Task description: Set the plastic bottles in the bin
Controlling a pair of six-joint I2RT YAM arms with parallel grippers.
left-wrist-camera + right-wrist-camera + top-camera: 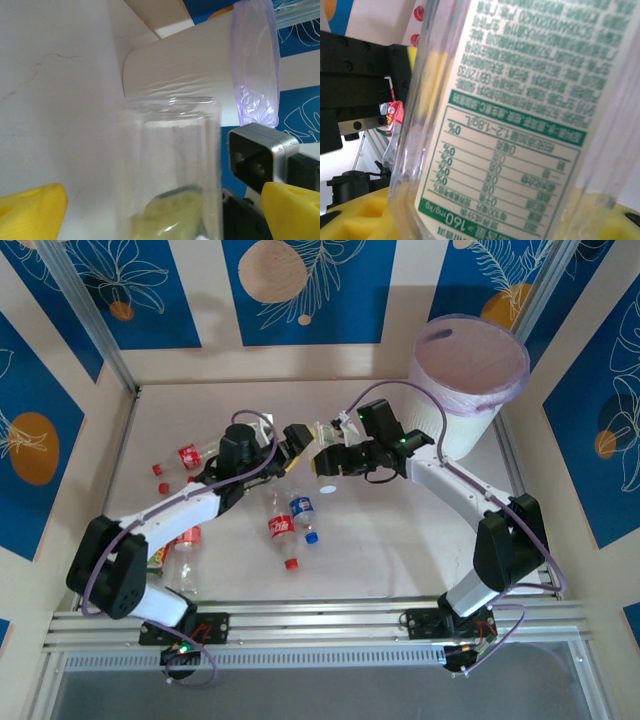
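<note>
The right gripper (pixel 338 460) is closed on a clear bottle (pixel 520 125) and holds it off the table in mid-scene, the green-printed label hard up against that wrist's camera. The left gripper (pixel 160 210) stands wide open around the same bottle, its yellow fingers (pixel 30 210) clear of the sides. I judge this a handover, since the bin (pixel 470 425) sits far right, within the right arm's reach. Other bottles (pixel 285 525) lie near left on the table (pixel 400 530).

Both ends of clear bottle (pixel 510 100) off-frame in right wrist view
</note>
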